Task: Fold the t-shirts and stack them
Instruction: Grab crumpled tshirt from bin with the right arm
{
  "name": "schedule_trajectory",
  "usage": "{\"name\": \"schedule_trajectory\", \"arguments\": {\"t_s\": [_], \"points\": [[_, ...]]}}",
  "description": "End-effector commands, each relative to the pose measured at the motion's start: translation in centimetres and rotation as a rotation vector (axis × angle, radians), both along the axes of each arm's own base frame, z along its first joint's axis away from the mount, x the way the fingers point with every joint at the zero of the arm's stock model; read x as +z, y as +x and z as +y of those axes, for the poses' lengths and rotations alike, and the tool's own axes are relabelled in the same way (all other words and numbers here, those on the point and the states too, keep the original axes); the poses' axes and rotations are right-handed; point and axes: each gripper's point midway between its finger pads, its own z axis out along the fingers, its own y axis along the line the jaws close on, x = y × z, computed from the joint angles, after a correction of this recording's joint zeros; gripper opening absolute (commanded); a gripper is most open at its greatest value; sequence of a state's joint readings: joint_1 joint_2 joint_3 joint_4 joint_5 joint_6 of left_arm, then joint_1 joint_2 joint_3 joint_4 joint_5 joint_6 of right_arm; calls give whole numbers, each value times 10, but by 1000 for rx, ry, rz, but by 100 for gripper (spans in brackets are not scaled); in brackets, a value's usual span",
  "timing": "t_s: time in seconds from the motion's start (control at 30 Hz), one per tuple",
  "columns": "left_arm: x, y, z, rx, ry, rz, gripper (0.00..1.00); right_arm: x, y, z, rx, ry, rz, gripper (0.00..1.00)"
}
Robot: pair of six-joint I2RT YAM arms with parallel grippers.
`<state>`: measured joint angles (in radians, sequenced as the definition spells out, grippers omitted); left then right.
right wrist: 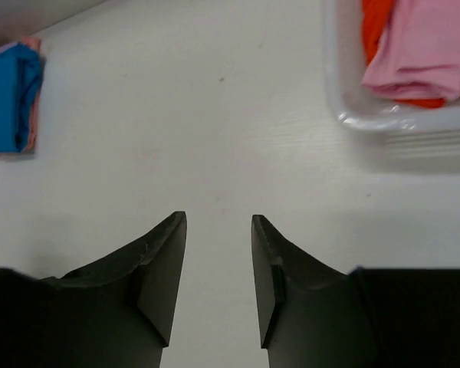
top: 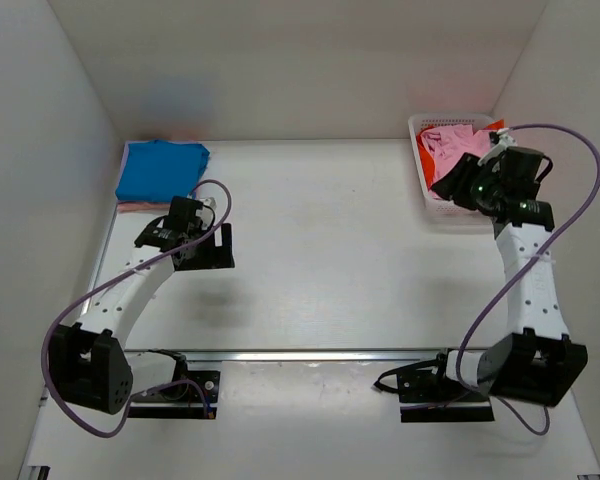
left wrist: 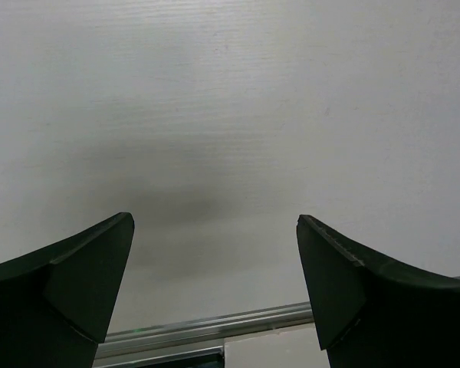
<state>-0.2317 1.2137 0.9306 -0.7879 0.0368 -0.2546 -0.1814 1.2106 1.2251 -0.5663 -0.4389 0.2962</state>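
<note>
Soft matt cloth t-shirts point(top: 162, 170), glossy white plastic basket point(right wrist: 342, 93), smooth matt table point(top: 330, 250)

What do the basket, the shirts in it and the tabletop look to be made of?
Basket: white plastic, smooth and slightly glossy rim, apparently moulded. Pink shirt and orange shirt: soft matte fabric, likely cotton, draping in folds. Tabletop: matte white, faint grain lines, perhaps painted or laminated board.

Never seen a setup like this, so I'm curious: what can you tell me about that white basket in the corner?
The white basket is a shallow plastic bin with rounded corners and latticed walls. It stands upright at the far right corner of the table. Inside, a crumpled pink t-shirt lies over an orange t-shirt. Nothing grips it.
</note>
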Motion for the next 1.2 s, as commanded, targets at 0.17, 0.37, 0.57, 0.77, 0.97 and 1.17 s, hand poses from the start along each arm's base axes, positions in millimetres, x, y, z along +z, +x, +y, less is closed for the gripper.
{"name": "schedule_trajectory", "arguments": {"t_s": [0.17, 0.37, 0.57, 0.77, 0.97, 1.17], "points": [[52, 29, -21, -74, -130, -257, 99, -6, 108, -84, -125, -162, -4, 44], [87, 37, -6, -39, -136, -470, 98, -56, 176, -125, -169, -210, 80, 44], [90, 46, 3, -59, -40, -477, 94, -137, 239, -163, -193, -270, 199, 45], [78, 54, 3, -56, -33, -463, 37, -196, 255, -174, -220, -308, 294, 59], [60, 57, -7, -82, -72, -417, 84, -200, 254, -168, -204, -280, 312, 68], [65, 55, -12, -90, -104, -432, 0, -184, 247, -153, -152, -220, 312, 0]]}}
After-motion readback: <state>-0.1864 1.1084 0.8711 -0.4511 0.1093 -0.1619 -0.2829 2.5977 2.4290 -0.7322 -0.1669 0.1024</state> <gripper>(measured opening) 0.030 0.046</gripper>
